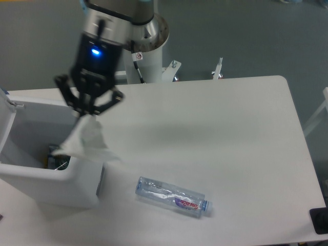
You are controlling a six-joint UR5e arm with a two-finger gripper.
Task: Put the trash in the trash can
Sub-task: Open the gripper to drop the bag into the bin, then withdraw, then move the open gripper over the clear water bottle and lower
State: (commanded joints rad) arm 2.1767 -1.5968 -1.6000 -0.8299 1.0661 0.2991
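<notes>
The tissue (84,141) hangs in the air, pinched at its top by the gripper (84,117). It is crumpled and white, and it trails down and flares out, its lower part in front of the bin's right rim. It appears blurred, so its exact edges are hard to tell.

The gripper has its fingers drawn together on the tissue's upper tip, with dark linkages spread to either side above. A blue light shines on the wrist above it. The arm (110,25) comes down from the top of the view, tilted toward the left.

The bin (46,177) stands on the left of the table (230,133), open at the top, its lid (6,110) raised at the far left edge of the view. Some dark and yellowish items lie at its bottom, too small to tell apart. The gripper is above the bin's right side.

The bottle (172,197) lies on its side on the table, to the right of the bin and apart from it, cap pointing right, label near the cap end. It is well below the gripper and not touched by it.

A dark object (319,220) shows at the table's lower right corner, cut off by the frame.
</notes>
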